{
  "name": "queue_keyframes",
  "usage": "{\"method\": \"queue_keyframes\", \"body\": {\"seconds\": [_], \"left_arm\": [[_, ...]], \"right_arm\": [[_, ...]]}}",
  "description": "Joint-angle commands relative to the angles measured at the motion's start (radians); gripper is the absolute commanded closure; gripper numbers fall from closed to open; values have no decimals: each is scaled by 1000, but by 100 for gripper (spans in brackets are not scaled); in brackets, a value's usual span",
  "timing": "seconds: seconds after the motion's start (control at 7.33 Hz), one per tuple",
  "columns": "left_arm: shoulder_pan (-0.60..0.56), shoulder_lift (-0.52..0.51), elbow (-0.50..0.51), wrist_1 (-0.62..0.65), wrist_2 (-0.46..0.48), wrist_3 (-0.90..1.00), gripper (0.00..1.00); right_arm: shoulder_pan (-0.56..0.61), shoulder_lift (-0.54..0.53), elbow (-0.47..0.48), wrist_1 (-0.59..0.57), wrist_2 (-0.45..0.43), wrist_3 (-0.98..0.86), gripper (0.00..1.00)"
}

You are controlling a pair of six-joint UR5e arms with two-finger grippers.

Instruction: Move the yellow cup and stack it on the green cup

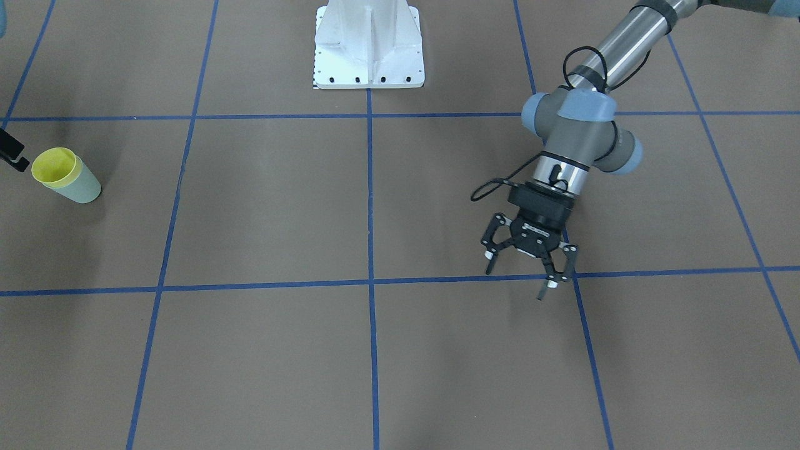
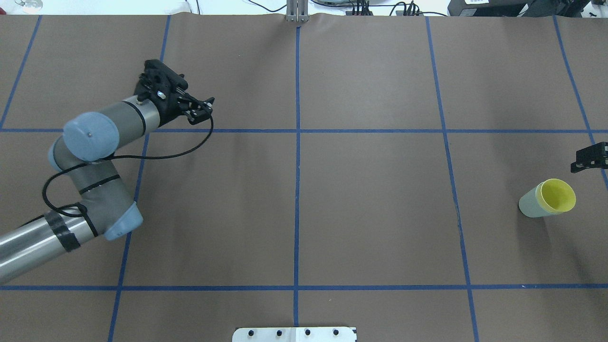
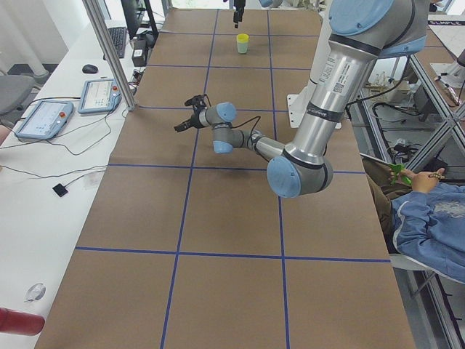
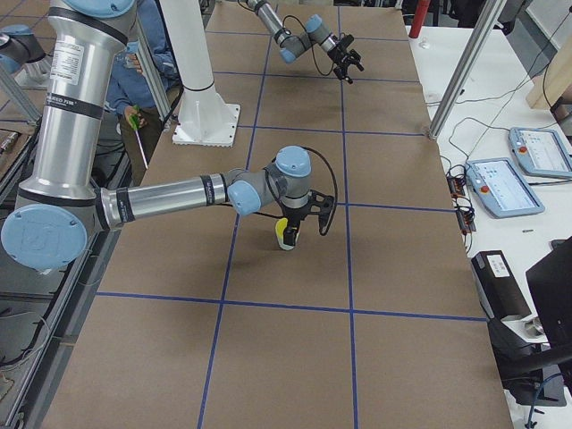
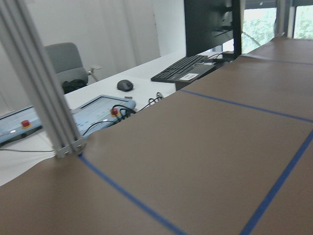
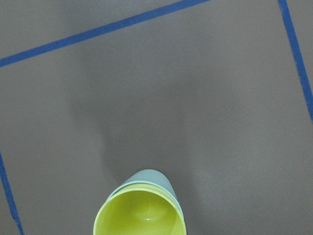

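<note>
The yellow cup (image 1: 55, 165) is nested inside the green cup (image 1: 84, 187); the stack stands upright on the brown table at my far right. The yellow cup (image 2: 556, 194) and the green cup (image 2: 528, 205) also show in the overhead view. The right wrist view looks straight down into the yellow cup (image 6: 139, 215), with the green cup's wall (image 6: 146, 176) around it. My right gripper (image 2: 589, 159) hovers just past the stack, apart from it and cut off by the frame edge; it is open. My left gripper (image 1: 520, 275) is open and empty, far from the cups.
The white robot base (image 1: 369, 47) stands at the table's near middle edge. Blue tape lines grid the brown table (image 2: 370, 213). Beyond the far edge are an aluminium post (image 5: 46, 93), tablets, a keyboard and a monitor. A seated person (image 3: 429, 218) is beside the table.
</note>
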Motion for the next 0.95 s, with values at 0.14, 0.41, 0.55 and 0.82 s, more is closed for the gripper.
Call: {"method": "queue_keyframes", "body": {"seconds": [0.14, 0.41, 0.55, 0.82], "left_arm": [[-370, 107, 7, 289, -515, -59, 0], [-519, 135, -6, 617, -583, 151, 0], [-615, 125, -11, 839, -656, 403, 0], [-758, 187, -105, 1116, -803, 528, 0]], "right_arm": [[16, 68, -65, -1, -11, -55, 0], [48, 64, -65, -1, 15, -85, 0], [49, 67, -65, -1, 20, -86, 0], [57, 62, -65, -4, 40, -143, 0]]}}
